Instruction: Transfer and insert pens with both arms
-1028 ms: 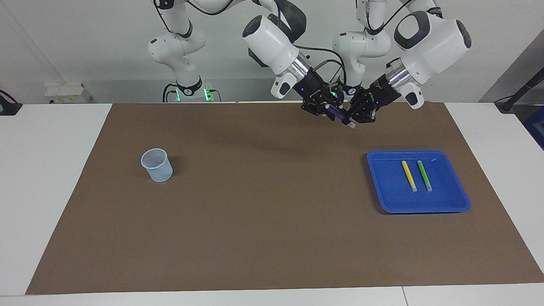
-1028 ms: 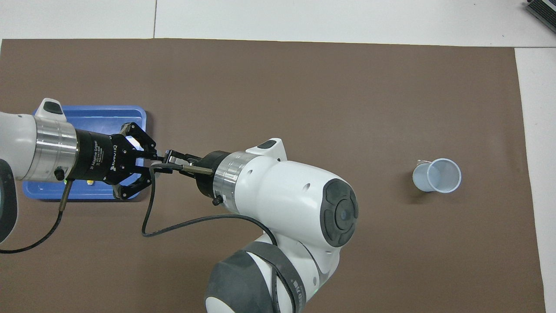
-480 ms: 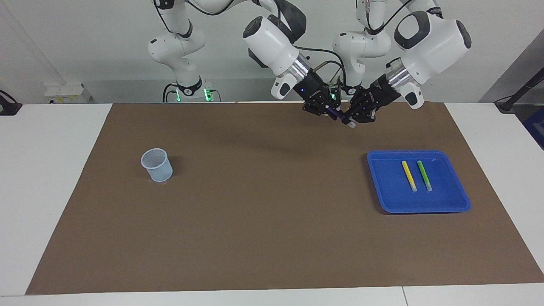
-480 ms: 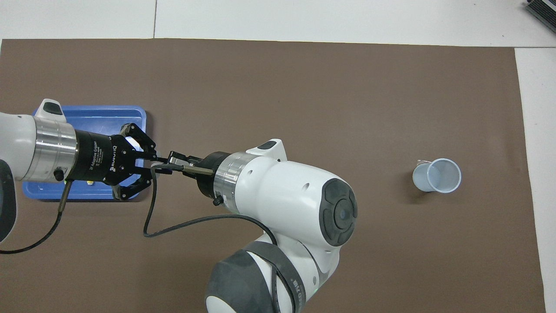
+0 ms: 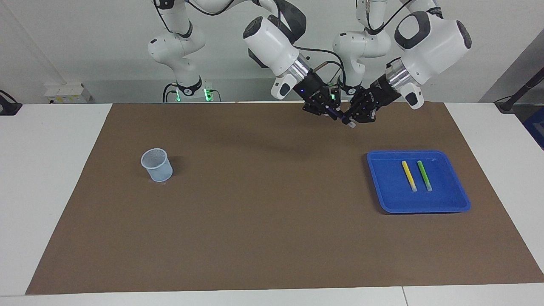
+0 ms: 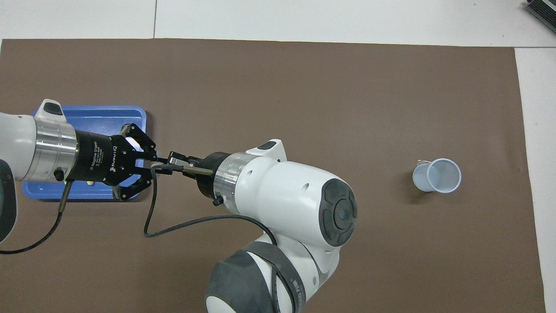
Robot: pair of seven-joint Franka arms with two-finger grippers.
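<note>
The slim purple pen (image 5: 338, 115) hangs in the air above the brown mat (image 5: 272, 221) near the blue tray's inner edge, gripped at once by the closed fingers of the left gripper (image 5: 352, 117) and right gripper (image 5: 329, 113). The yellow pen (image 5: 409, 175) and green pen (image 5: 423, 175) lie in the blue plastic tray (image 5: 382, 187); the pale mesh cup (image 5: 157, 165) stands well apart, with bare mat between them.

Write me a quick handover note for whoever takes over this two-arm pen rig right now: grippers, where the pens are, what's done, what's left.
Left gripper: shut on the purple pen, up in the air over the brown mat, near the blue tray.
Right gripper: shut on the same purple pen; both grip it mid-handover.
Yellow pen and green pen: lying side by side in the blue tray, toward the left arm's end.
Cup: upright toward the right arm's end; no pen shows in it.
Done: purple pen lifted and gripped by both.
Left: release by the left gripper, insert purple pen in cup, then repeat for yellow and green.
</note>
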